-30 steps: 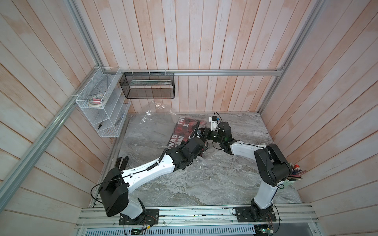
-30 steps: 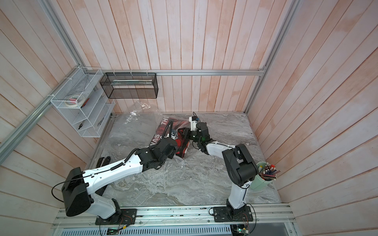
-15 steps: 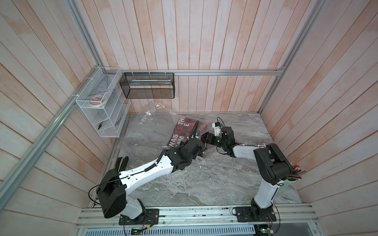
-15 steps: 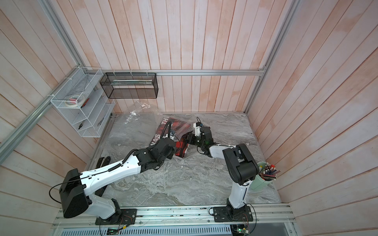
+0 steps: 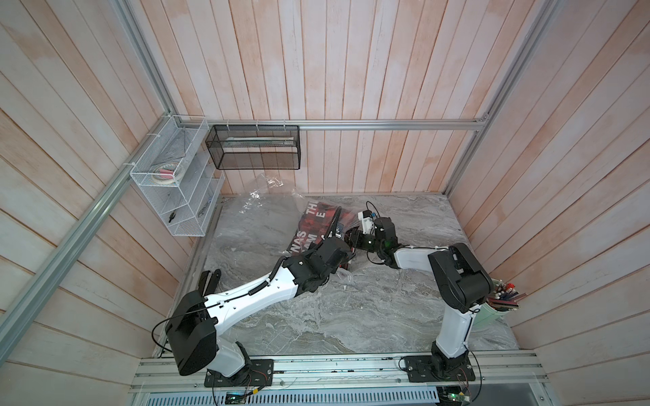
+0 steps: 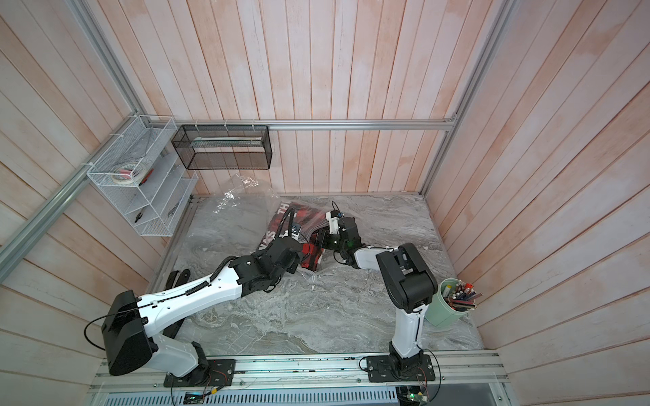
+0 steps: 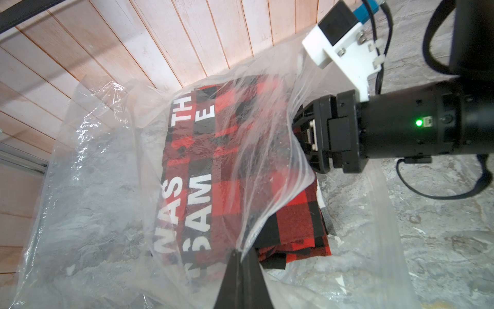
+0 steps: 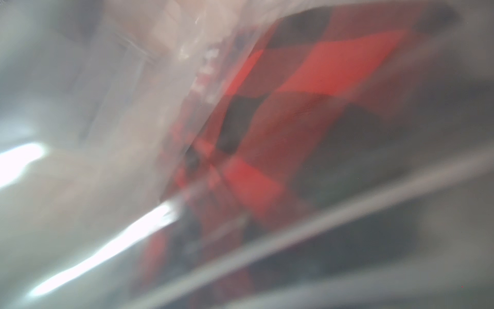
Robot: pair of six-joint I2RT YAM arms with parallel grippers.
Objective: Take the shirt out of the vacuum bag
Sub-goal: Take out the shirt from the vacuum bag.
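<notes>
The shirt [image 5: 315, 225] [image 6: 278, 228] is red and black plaid with white letters and lies folded on the marble inside the vacuum bag [image 5: 261, 197] [image 6: 239, 197] [image 7: 93, 160], a clear crinkled film. My left gripper [image 7: 240, 252] [image 5: 346, 260] is shut on the bag's upper film at its mouth and holds it lifted off the shirt [image 7: 294, 214]. My right gripper [image 5: 352, 239] [image 6: 318, 239] reaches into that mouth at the shirt's edge. Its black body [image 7: 334, 139] shows, but film hides its fingers. The right wrist view is a blur of plaid [image 8: 320, 67] and plastic.
A green cup of pencils [image 5: 499, 313] [image 6: 445, 309] stands at the table's right edge beside the right arm's base. A white wire shelf [image 5: 176, 182] and a black mesh basket [image 5: 253, 147] hang on the walls at the back left. Wooden walls close in the marble table [image 5: 351, 316].
My right gripper has shifted a little toward the front at the shirt's edge. The left arm has drawn slightly back, still holding the film.
</notes>
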